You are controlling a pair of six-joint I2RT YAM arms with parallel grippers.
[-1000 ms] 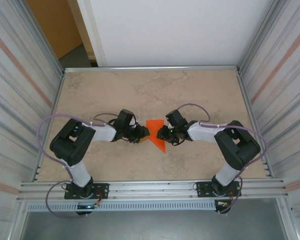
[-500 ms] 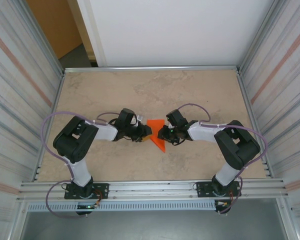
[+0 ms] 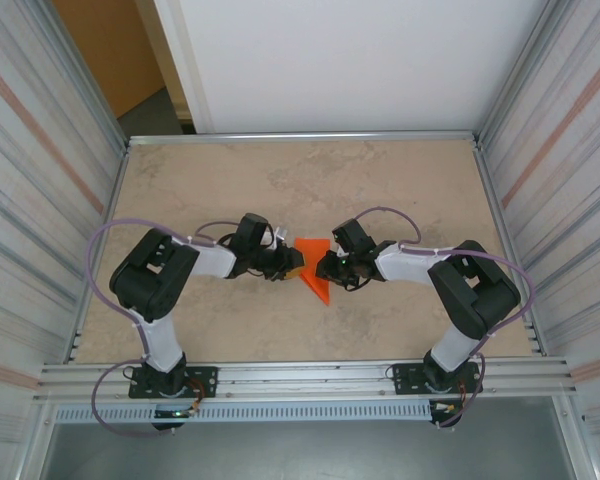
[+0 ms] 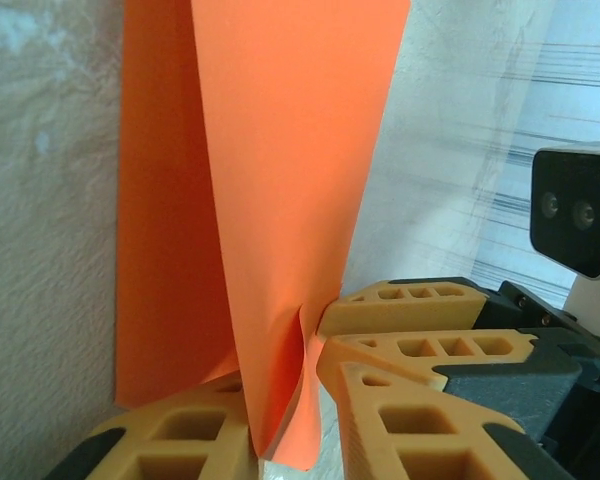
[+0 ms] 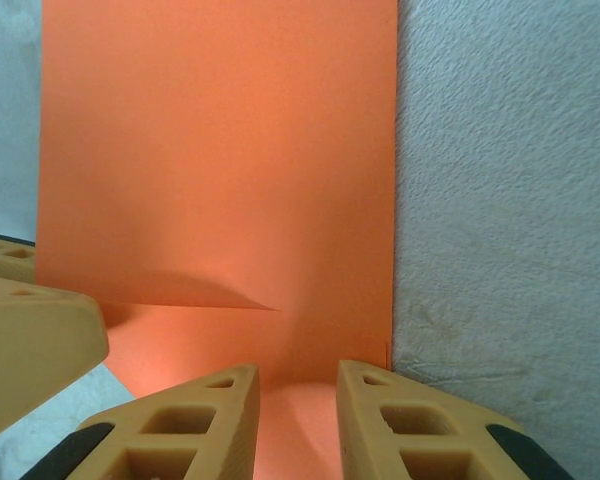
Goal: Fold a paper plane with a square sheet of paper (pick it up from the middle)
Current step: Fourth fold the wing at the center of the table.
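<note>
Here, in the top external view, both arms reach inward and meet at the middle of the table (image 3: 380, 190). The square sheet of paper (image 3: 318, 284), already creased into a pointed shape with its tip toward the arm bases, lies between them. The left gripper (image 3: 293, 264) touches its left side and the right gripper (image 3: 322, 267) its right. They probably work from opposite sides so that one can steady the sheet while the other forms a fold.

From the left wrist, the sheet (image 4: 280, 150) shows one layer flat on the table and another standing up along a crease. That raised layer runs down between the left gripper's (image 4: 278, 400) fingers (image 4: 170, 440), which are drawn close around it. A sliver of light shows beside the paper, so a firm pinch cannot be confirmed. The right gripper (image 4: 325, 325) meets the paper's edge opposite, its jaws nearly together, with its wrist camera (image 4: 575, 210) behind.

From the right wrist, the sheet (image 5: 220, 150) spreads flat ahead, a shallow fold line crossing it. The right gripper (image 5: 298, 375) has a narrow gap between its jaws, and orange paper shows through it. Whether the jaws nip the near edge or merely hover over it cannot be told. One finger (image 5: 30, 335) of the left gripper sits at the sheet's left edge.
</note>
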